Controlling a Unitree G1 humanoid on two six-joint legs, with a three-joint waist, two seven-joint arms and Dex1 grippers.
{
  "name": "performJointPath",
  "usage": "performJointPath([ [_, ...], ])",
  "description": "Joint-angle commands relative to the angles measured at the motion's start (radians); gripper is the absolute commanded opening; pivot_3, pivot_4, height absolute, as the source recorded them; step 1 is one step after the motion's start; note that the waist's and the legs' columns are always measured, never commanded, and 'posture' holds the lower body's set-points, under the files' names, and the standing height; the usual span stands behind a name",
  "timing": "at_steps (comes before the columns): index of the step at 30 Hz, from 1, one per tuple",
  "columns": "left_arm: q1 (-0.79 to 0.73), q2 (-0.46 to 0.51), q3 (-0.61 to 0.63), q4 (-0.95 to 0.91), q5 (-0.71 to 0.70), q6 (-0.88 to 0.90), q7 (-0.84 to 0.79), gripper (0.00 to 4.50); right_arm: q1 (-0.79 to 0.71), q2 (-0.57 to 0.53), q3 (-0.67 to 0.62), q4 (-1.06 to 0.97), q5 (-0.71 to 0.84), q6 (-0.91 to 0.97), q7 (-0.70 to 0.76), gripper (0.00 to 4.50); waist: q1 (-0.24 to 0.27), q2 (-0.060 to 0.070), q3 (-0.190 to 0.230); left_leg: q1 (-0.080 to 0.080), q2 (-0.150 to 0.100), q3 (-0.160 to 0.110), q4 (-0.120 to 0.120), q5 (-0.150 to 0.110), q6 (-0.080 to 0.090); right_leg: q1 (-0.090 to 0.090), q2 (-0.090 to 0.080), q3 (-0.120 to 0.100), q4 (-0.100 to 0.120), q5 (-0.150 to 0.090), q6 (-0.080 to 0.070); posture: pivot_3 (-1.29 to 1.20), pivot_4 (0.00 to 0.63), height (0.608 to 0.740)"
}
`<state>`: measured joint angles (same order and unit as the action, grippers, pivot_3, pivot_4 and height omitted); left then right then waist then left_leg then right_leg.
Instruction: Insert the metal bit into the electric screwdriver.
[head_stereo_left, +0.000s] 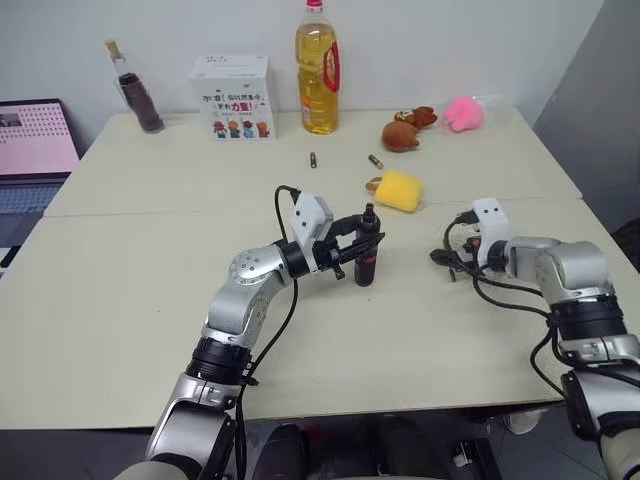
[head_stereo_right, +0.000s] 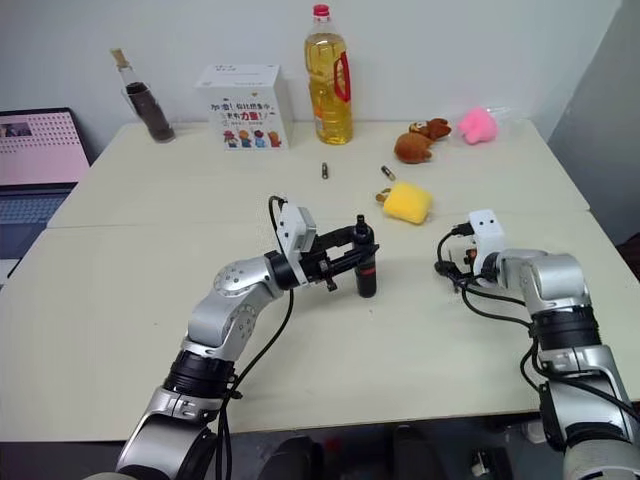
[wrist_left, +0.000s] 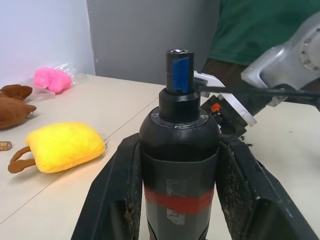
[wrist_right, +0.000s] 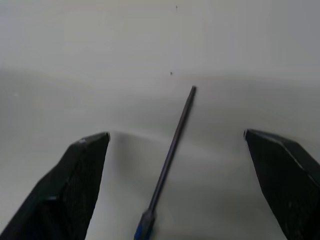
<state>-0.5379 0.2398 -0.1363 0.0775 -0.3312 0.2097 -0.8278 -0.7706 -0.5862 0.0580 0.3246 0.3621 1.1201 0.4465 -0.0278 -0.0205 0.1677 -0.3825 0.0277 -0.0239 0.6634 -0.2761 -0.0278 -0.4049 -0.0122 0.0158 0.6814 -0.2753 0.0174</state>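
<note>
The electric screwdriver (head_stereo_left: 367, 256) stands upright over the middle of the table, black with a red band and a blue tip (wrist_left: 178, 74) pointing up. My left gripper (head_stereo_left: 362, 246) is shut on its body, one finger on each side. To the right, my right gripper (wrist_right: 177, 137) hangs open and tilted down over the table. The metal bit (wrist_right: 172, 150), a thin dark rod, lies flat on the table between its two spread fingers, touching neither. In the head views the right gripper (head_stereo_left: 455, 262) is a hand's width right of the screwdriver.
A yellow pouch (head_stereo_left: 398, 190) lies just behind the screwdriver. Two small batteries (head_stereo_left: 313, 159) lie farther back. At the far edge stand an oil bottle (head_stereo_left: 318, 70), a white box (head_stereo_left: 233, 97), a dark bottle (head_stereo_left: 140, 95) and two plush toys (head_stereo_left: 405, 130). A laptop (head_stereo_left: 35, 140) sits at the left.
</note>
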Motion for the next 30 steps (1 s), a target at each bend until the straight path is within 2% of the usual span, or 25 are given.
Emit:
performJointPath([
  [1,0.019,0.006,0.0,-0.028,0.018,0.006,0.024,1.67,-0.036,0.007,0.031,0.068,-0.022,0.088,0.029,4.5,0.0,0.0,0.0,0.0,0.0,0.0,0.0,0.0,0.0,0.0,0.0,0.0,0.0,0.0,0.0,0.0,0.15,0.74],
  [2,0.021,0.005,0.0,-0.031,0.017,0.008,0.028,1.67,-0.047,0.007,0.035,0.079,-0.026,0.102,0.035,4.5,0.0,0.0,0.0,0.0,0.0,0.0,0.0,0.0,0.0,0.0,0.0,0.0,0.0,0.0,0.0,0.0,0.15,0.74],
  [5,0.029,0.002,-0.002,-0.041,0.018,0.009,0.039,1.67,-0.076,0.014,0.042,0.105,-0.026,0.164,0.054,3.99,0.0,0.0,-0.001,0.0,0.0,0.0,0.0,0.0,0.0,0.0,0.0,0.0,0.0,0.0,0.0,0.0,0.15,0.74],
  [10,0.049,0.001,0.001,-0.063,0.018,0.009,0.061,1.67,-0.101,0.005,0.102,0.107,-0.039,0.202,0.102,2.73,-0.001,0.0,-0.001,0.0,0.0,0.0,-0.001,0.0,0.0,0.0,0.0,0.0,-0.001,0.0,0.0,0.0,0.15,0.74],
  [23,0.055,0.001,-0.002,-0.089,0.013,0.016,0.084,1.67,-0.074,0.0,0.269,0.018,-0.106,0.106,0.242,0.02,-0.005,-0.001,-0.003,0.001,0.001,-0.001,-0.001,0.0,0.001,0.0,0.002,0.0,-0.001,0.0,0.0,0.0,0.15,0.74],
  [30,0.047,0.0,-0.006,-0.079,0.016,0.01,0.078,1.67,-0.036,-0.011,0.321,-0.058,-0.127,0.085,0.302,0.02,-0.006,-0.002,-0.005,0.001,0.002,-0.001,-0.001,0.0,0.001,0.0,0.002,0.0,-0.001,0.0,0.0,0.0,0.15,0.74],
])
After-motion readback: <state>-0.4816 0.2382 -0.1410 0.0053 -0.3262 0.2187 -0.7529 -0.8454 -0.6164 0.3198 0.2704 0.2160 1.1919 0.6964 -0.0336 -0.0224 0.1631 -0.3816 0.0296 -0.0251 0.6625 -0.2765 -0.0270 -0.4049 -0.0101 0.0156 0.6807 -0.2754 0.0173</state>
